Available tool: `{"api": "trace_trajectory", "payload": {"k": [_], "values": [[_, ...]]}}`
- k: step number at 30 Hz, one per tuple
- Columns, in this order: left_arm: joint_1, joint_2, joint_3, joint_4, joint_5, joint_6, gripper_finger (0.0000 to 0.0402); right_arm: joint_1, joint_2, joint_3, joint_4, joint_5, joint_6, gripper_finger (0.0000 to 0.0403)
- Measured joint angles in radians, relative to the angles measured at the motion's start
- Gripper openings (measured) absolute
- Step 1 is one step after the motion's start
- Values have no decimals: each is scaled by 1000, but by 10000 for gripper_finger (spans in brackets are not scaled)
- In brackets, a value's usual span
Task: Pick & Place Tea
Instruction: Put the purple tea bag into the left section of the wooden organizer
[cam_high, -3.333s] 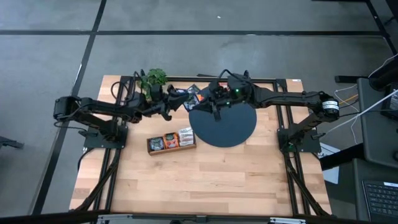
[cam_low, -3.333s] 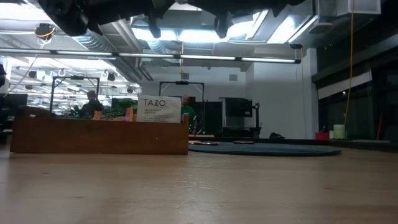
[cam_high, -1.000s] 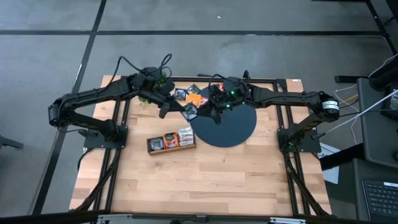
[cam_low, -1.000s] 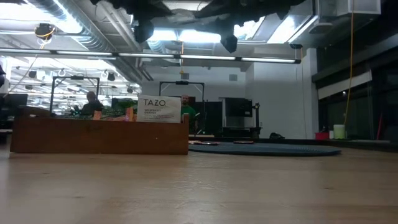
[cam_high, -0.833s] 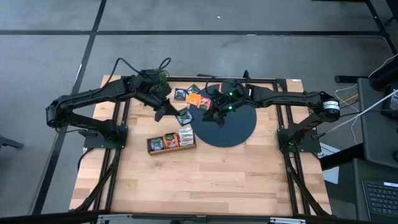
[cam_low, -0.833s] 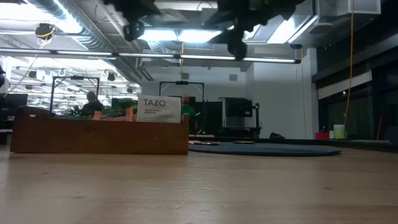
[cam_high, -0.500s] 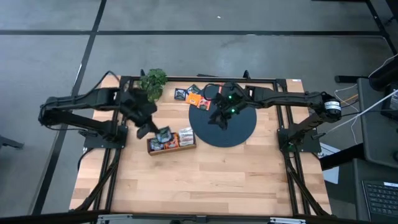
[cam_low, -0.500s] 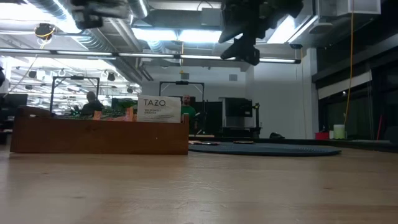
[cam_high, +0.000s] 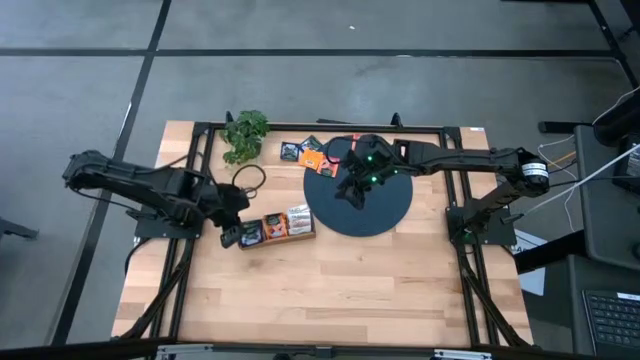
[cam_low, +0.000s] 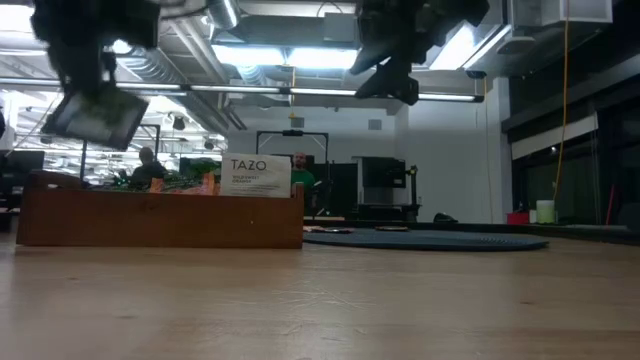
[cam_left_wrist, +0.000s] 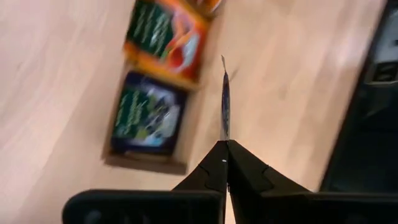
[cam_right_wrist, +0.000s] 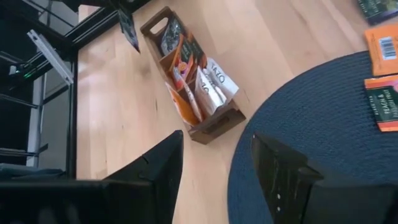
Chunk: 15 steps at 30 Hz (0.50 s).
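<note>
The left gripper (cam_left_wrist: 224, 149) pinches one thin tea sachet (cam_left_wrist: 224, 99) between its fingertips. The sachet sticks straight out past the tips, seen edge-on. It hangs in the air just above the left end of the wooden tray (cam_high: 277, 238). In the low view the sachet (cam_low: 95, 113) is tilted, up above the tray (cam_low: 160, 222). The tray already has dark, orange and white sachets (cam_right_wrist: 189, 62) standing in its slots.

The right gripper (cam_right_wrist: 214, 165) is partly open and holds nothing. It floats over the dark round mat (cam_high: 375, 210). More loose tea sachets (cam_high: 315, 155) lie flat at the far edge of the mat, near the small green plant (cam_high: 246, 133).
</note>
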Motion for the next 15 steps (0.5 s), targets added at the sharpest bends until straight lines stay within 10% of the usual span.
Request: {"api": "trace_trajectory", "payload": {"k": [15], "values": [[0, 0, -98, 30, -156, 35, 1, 0, 0, 0, 1, 29, 26, 190]]}}
